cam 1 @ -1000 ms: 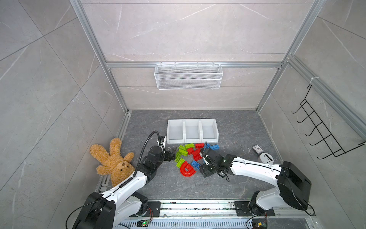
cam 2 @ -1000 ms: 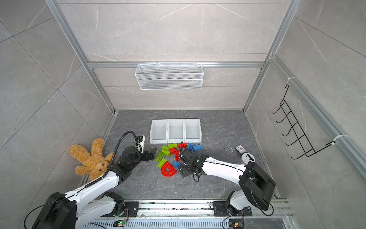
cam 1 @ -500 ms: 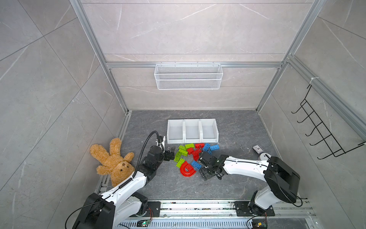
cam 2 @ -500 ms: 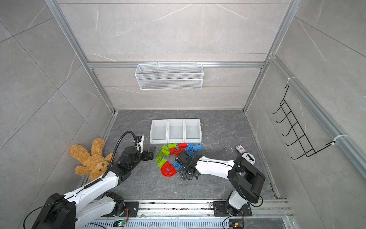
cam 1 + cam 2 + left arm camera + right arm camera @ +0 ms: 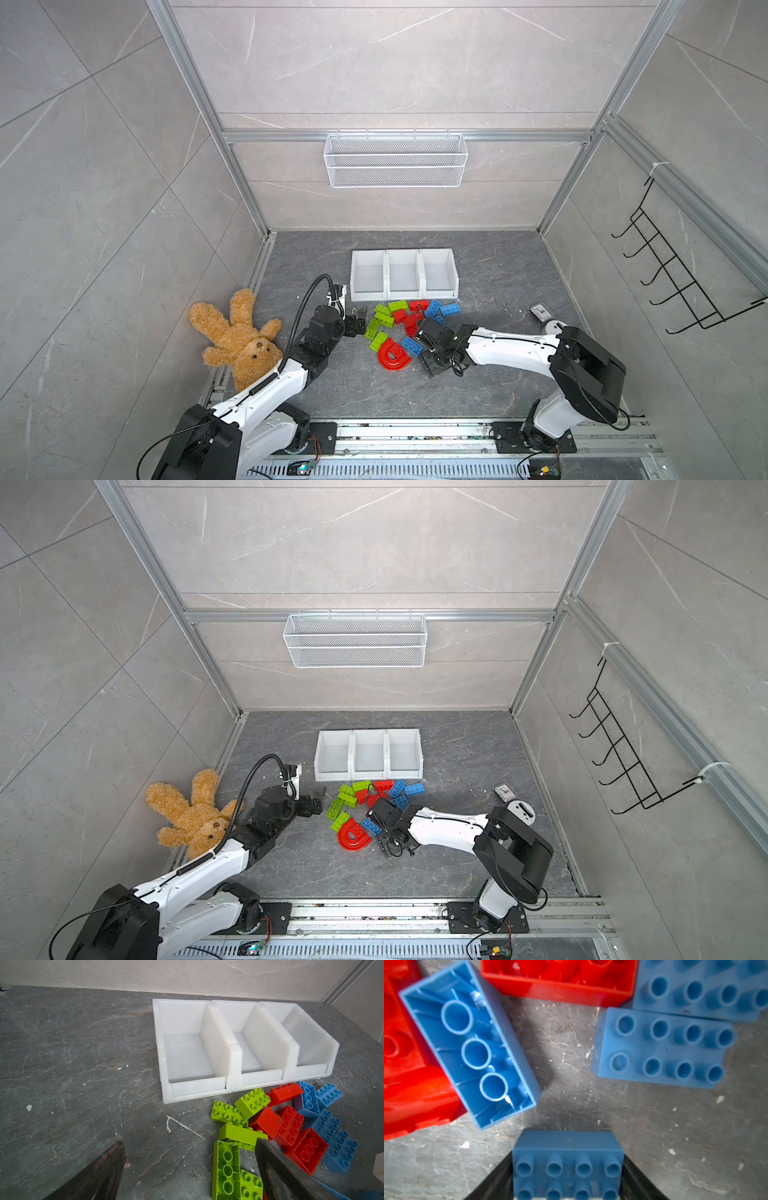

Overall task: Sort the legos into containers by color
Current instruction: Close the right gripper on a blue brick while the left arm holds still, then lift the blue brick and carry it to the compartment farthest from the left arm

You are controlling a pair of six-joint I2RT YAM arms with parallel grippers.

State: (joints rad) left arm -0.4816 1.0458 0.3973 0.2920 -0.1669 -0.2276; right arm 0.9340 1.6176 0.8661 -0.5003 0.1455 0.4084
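**Blue brick** (image 5: 568, 1169): two-by-four, studs toward the camera, at the robot-side edge of the lego pile (image 5: 405, 326). The right gripper (image 5: 567, 1159) has a black finger pressed to each short end and is clamped on it. Only the right wrist view shows this; in both top views the gripper body covers the brick.

**Neighbours:** an upturned blue brick (image 5: 469, 1043), hollow side up, touches the red arch (image 5: 392, 358). A stud-up blue brick (image 5: 660, 1049) lies flat on the other side. A strip of bare floor runs between these two, ahead of the held piece.

**Pile:** green toward the left arm, red in the middle, blue toward the right arm. Its far edge lies just before the bins.

**White bins** (image 5: 385, 270): three in a row, walls touching. The left wrist view shows their low front lips and plain bottoms.

**Left gripper** (image 5: 189, 1141): jaws spread wide, holding nothing. One finger is over the green bricks (image 5: 236, 1136), the other over bare floor.

**Open room:** grey floor beside the bins on the left arm's side, and between the pile and the base rail.

**Top views only:** a teddy bear (image 5: 241, 340) at the left wall and a small clock (image 5: 539, 311), well apart from the pile.
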